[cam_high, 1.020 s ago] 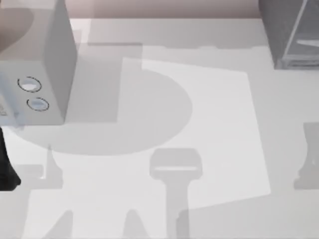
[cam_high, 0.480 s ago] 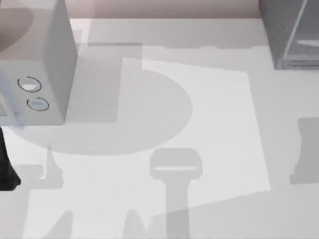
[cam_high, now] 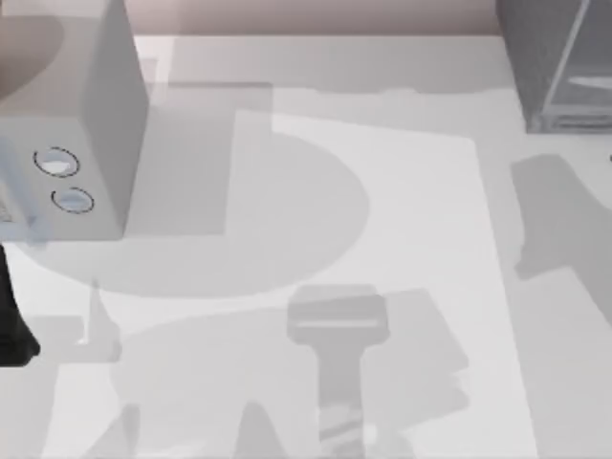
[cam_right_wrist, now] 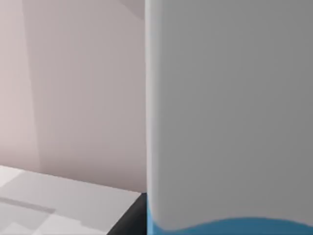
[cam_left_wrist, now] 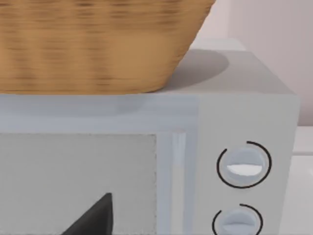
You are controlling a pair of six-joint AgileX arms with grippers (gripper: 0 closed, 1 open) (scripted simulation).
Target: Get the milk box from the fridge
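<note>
A pale grey box [cam_high: 67, 124] with 2 round dials [cam_high: 57, 163] stands at the table's [cam_high: 402, 239] far left. In the left wrist view, a wicker basket [cam_left_wrist: 93, 44] sits on top of it, above the light front panel [cam_left_wrist: 78, 181].

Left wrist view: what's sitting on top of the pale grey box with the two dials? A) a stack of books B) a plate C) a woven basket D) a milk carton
C: a tan woven basket rests on the flat top of the pale grey box, above its two round dials.
</note>
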